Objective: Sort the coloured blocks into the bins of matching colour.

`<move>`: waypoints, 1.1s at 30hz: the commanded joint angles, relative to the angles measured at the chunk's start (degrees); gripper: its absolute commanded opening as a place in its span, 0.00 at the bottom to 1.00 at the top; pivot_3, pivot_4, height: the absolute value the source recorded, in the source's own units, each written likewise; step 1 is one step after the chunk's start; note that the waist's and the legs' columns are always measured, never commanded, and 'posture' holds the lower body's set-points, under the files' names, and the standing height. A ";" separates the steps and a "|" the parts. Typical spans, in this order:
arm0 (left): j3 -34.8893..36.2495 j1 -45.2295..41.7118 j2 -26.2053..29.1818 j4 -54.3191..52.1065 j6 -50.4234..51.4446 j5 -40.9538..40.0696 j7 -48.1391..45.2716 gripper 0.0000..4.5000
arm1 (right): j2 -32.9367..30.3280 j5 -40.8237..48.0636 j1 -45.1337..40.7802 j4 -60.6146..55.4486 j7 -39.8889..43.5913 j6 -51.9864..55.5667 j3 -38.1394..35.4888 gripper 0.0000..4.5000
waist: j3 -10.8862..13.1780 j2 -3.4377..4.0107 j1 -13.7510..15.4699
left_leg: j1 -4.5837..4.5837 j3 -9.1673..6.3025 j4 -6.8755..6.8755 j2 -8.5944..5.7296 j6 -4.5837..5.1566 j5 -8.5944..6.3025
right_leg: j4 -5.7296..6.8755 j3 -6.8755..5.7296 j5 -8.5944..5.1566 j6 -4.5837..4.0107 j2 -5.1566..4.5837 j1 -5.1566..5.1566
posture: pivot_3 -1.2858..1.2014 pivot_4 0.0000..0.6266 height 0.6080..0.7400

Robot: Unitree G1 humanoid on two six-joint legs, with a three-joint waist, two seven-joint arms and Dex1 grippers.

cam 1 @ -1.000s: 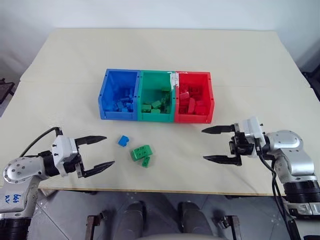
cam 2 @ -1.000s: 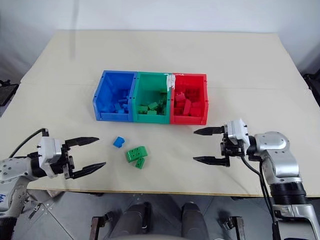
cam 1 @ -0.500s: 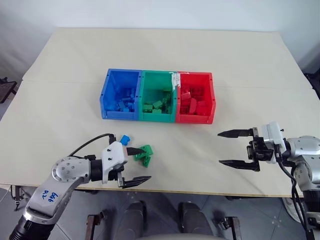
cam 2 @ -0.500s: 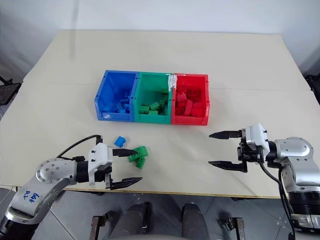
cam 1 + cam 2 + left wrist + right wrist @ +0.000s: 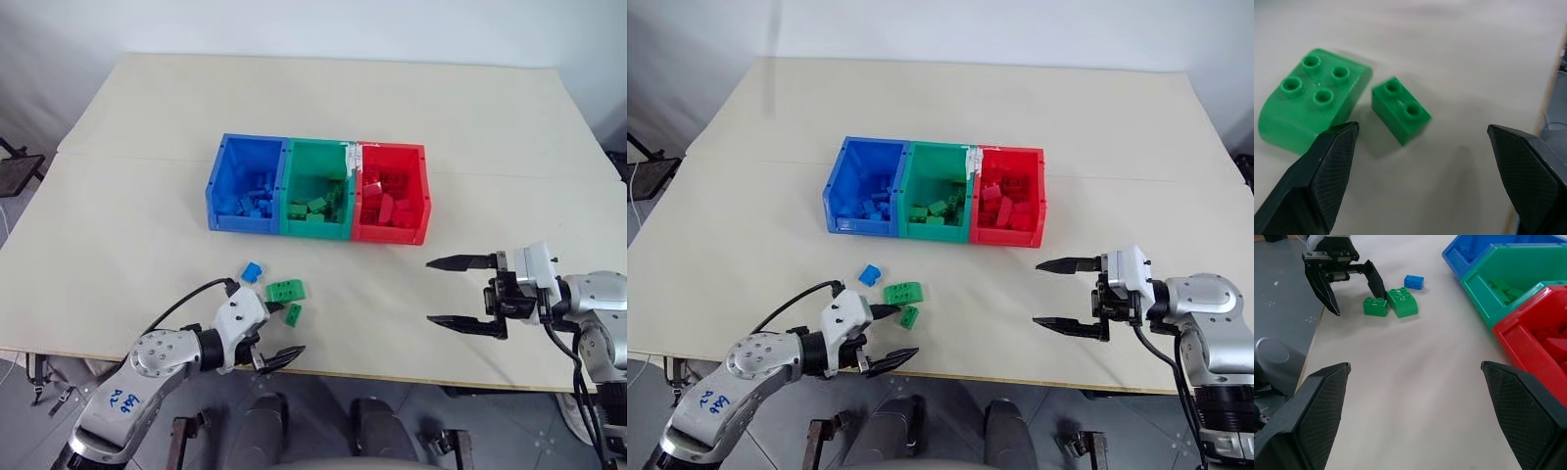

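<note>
Three joined bins stand mid-table: blue bin (image 5: 217, 186), green bin (image 5: 290, 191), red bin (image 5: 421, 201), each holding blocks of its own colour. In front of them lie a small blue block (image 5: 252, 270), a larger green block (image 5: 285, 290) and a small green block (image 5: 292, 313). My left gripper (image 5: 892, 336) is open at the table's near edge. It faces the small green block (image 5: 1400, 110), one finger beside the larger green block (image 5: 1308, 105), and holds nothing. My right gripper (image 5: 429, 291) hangs open and empty right of the blocks, in front of the red bin.
The beige table (image 5: 323, 93) stretches wide behind and beside the bins. Its near edge (image 5: 392, 377) runs just under both grippers. The right wrist view looks across the table at my left gripper (image 5: 1359, 303) and the three loose blocks.
My left arm has swung in from the left and dropped, bringing its open gripper up to the green blocks. The right gripper has drifted slightly right. The larger green block has turned and shifted slightly back from the near edge.
</note>
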 commanded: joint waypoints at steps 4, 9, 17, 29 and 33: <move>-1.34 -2.30 -2.96 3.46 0.03 2.73 3.37 1.00 | 0.36 1.10 -0.44 -1.15 -0.56 -0.52 -0.96 0.99 | 0.00 0.00 -0.01 | 0.00 -0.02 0.02 0.00 -0.01 0.00 | 0.00 -0.03 0.00 0.01 0.01 0.01 | 0.52 0.24 1.00; -2.34 -1.39 -1.35 4.43 -0.62 4.49 2.37 0.76 | 0.59 1.04 -0.17 -1.13 -0.90 -0.78 -1.21 1.00 | -0.01 0.01 -0.04 | 0.02 -0.01 0.03 -0.01 -0.02 0.01 | -0.01 -0.05 0.00 0.01 0.00 0.06 | 0.52 0.24 1.00; 3.75 -1.40 -0.27 10.06 -14.79 1.07 -5.71 0.25 | 1.22 0.40 -0.51 0.25 -0.95 -1.72 -0.85 1.00 | -0.03 0.05 -0.28 | 0.07 0.01 -0.10 0.02 -0.02 0.01 | -0.13 -0.04 0.00 0.01 0.01 0.05 | 0.52 0.24 1.00; 14.13 -12.66 0.59 19.25 -24.67 -10.84 -20.96 0.25 | 1.72 -0.70 -1.80 2.78 -0.80 -3.09 -0.17 1.00 | -0.03 0.05 -0.05 | -0.01 0.00 -0.04 -0.05 -0.02 0.01 | -0.18 -0.19 0.01 0.03 -0.07 0.08 | 0.52 0.24 1.00; 12.76 -14.15 4.07 20.64 -22.98 -10.55 -25.92 0.25 | 1.71 -0.81 -1.34 2.82 -1.32 -3.53 -0.64 1.00 | -0.03 0.05 -0.53 | 0.00 0.04 -0.06 -0.04 -0.02 0.02 | -0.14 -0.17 0.02 0.03 -0.04 0.04 | 0.52 0.24 1.00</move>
